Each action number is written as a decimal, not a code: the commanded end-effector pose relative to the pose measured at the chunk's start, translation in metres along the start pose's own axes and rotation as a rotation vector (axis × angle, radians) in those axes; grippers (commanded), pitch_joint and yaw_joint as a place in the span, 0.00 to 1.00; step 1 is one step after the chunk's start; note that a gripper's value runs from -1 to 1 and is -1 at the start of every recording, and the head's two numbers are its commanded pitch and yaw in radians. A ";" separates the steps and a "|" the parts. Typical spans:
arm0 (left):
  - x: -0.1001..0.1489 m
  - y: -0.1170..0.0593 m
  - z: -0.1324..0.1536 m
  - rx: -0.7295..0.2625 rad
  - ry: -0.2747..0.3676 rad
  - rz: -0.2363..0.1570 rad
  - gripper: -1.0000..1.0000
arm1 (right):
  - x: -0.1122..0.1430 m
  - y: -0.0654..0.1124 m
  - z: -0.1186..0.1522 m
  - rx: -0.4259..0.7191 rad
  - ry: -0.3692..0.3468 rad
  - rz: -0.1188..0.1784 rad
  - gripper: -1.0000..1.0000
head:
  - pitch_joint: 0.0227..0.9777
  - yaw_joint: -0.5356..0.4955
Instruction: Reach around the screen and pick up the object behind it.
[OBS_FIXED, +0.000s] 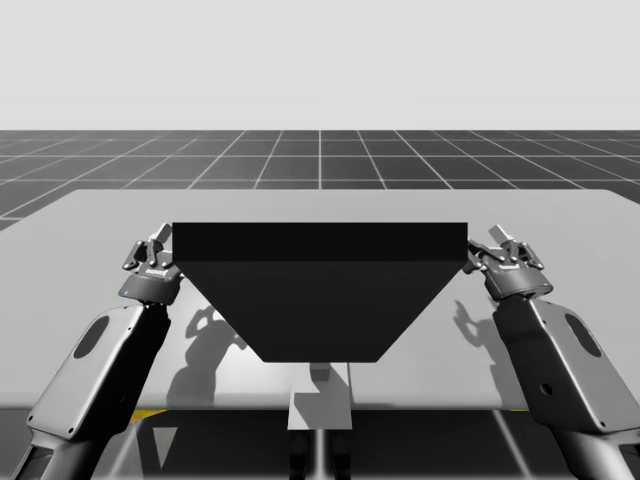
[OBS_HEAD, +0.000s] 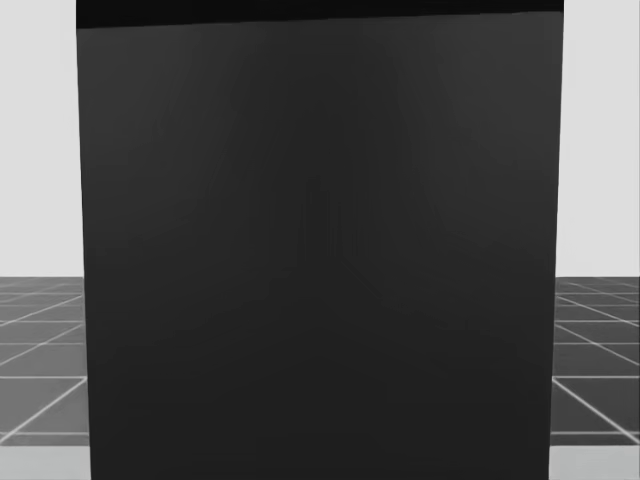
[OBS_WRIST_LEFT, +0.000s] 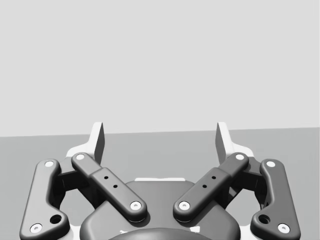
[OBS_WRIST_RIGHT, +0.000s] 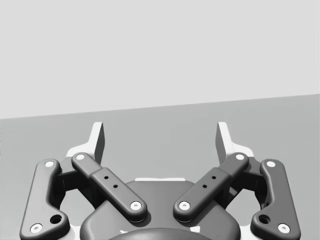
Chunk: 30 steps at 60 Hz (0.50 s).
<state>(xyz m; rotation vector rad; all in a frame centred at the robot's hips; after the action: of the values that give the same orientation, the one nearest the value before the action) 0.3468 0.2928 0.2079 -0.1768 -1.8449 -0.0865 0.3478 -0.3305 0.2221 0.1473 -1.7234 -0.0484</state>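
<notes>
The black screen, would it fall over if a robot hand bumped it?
Probably stiff: the black screen shows flat faces and straight edges. It stands tall on the table, so a shove near its top might tip it, though I cannot tell whether it is fixed down. Its top edge looks thick, so it is likely not very light.

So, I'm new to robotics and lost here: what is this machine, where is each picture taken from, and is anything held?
It is a simulated humanoid torso with two arms at a grey table. One picture looks down from above, one from the head, one from each wrist. A dark screen stands mid-table; the head camera faces it. The left tool and right tool sit beside its two ends, both open, holding nothing. Whatever is behind the screen is hidden.
</notes>
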 end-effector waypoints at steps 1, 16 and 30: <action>0.000 0.000 0.000 0.000 0.000 0.000 0.00 | 0.000 0.000 0.003 0.010 0.012 0.001 0.00 | 0.04 0.52; -0.003 0.000 0.002 -0.032 0.057 0.001 0.00 | -0.004 0.002 0.004 0.133 0.056 0.010 0.00 | 0.05 0.51; 0.003 -0.001 0.031 -0.208 0.165 -0.005 0.00 | -0.016 0.014 0.017 0.440 0.119 0.091 0.00 | 0.06 0.51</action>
<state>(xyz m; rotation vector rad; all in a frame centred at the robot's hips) 0.3325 0.2981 0.2083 -0.2615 -1.7288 -0.1968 0.3412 -0.3294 0.2151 0.3088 -1.6443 0.2437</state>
